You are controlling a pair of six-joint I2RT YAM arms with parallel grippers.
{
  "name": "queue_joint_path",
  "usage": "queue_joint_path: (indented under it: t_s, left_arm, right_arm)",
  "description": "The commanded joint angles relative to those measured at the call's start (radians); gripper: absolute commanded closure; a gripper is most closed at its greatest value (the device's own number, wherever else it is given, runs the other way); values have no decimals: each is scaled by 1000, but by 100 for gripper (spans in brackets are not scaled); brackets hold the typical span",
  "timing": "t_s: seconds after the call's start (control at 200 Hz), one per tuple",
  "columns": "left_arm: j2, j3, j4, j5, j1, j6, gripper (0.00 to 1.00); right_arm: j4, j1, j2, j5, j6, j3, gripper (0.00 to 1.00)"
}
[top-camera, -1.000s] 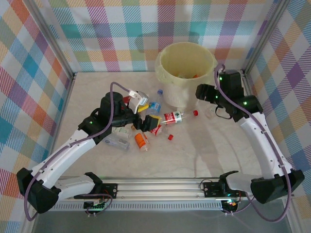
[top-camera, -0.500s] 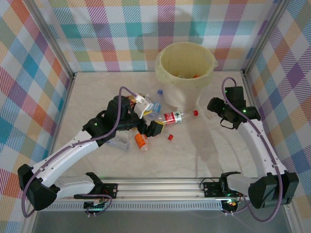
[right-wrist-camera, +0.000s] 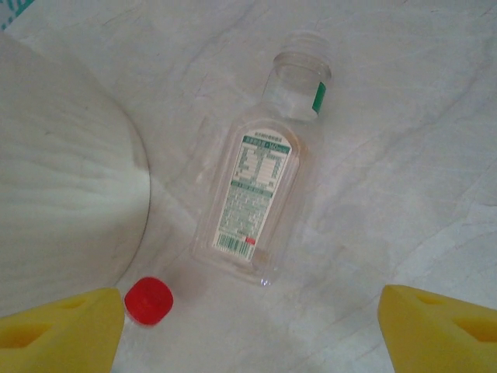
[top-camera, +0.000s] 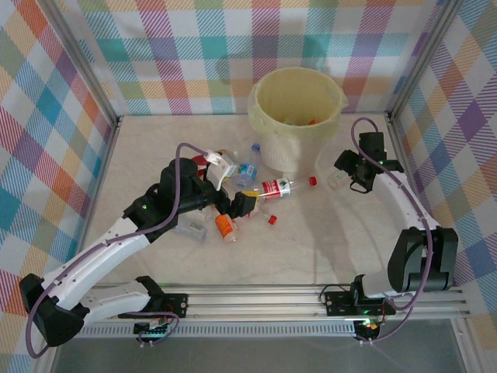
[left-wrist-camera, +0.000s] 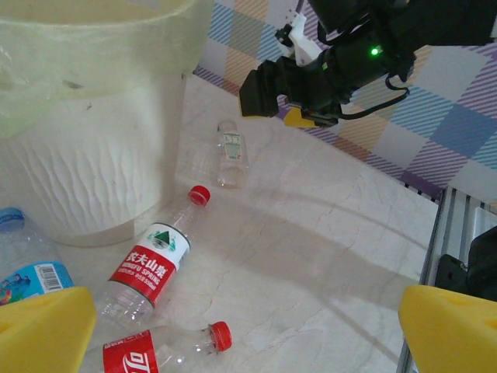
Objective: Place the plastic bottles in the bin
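Right gripper (right-wrist-camera: pixel 248 330): jaws wide apart, holding nothing. The clear bottle (right-wrist-camera: pixel 262 203), capless with a white and green label, lies flat on the table (right-wrist-camera: pixel 404 194). It is ahead of the fingertips and within the span of the jaws, somewhat nearer the bin-side finger (right-wrist-camera: pixel 70 330). Its base faces the gripper and its neck points away, so the jaws would close across its width.

The bin (right-wrist-camera: pixel 54 194) wall stands just outside that same finger. Another bottle's red cap (right-wrist-camera: pixel 147 300) lies just inside it, near the bottle's base.

Judgement: the step in hand is the approach to grasp this bottle.
- Centre the span on the labelled body before lowering, since the bottle sits off-centre towards the bin.
- Keep the bin-side finger clear of both the wall and the cap.
- Close on the body's sides, not the neck. The thin clear plastic is likely to give and may slip.

Left gripper (left-wrist-camera: pixel 241 334): jaws also apart and empty. A red-labelled bottle (left-wrist-camera: pixel 147 268) lies ahead of it towards its left finger, beside the bin's foot.
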Motion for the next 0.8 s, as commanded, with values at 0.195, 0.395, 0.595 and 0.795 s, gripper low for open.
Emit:
queue_joint_path:
  t_s: [0.195,0.395,0.595,0.795]
  left_arm:
    - [-13,-14,54,6,-12,-7,0]
    - [-13,-8,47,9,-11,-4,0]
    - [-8,-2,35,11,-12,3,0]
    - [-2,1,29,10,-12,6,0]
  right_arm:
    - [132,-35,176,-39,37,44,14]
    - [138,-35,289,-45,68,106,12]
    - [149,-35,372,-25,107,145,10]
    - [149,-35,448,-29,139,188,12]
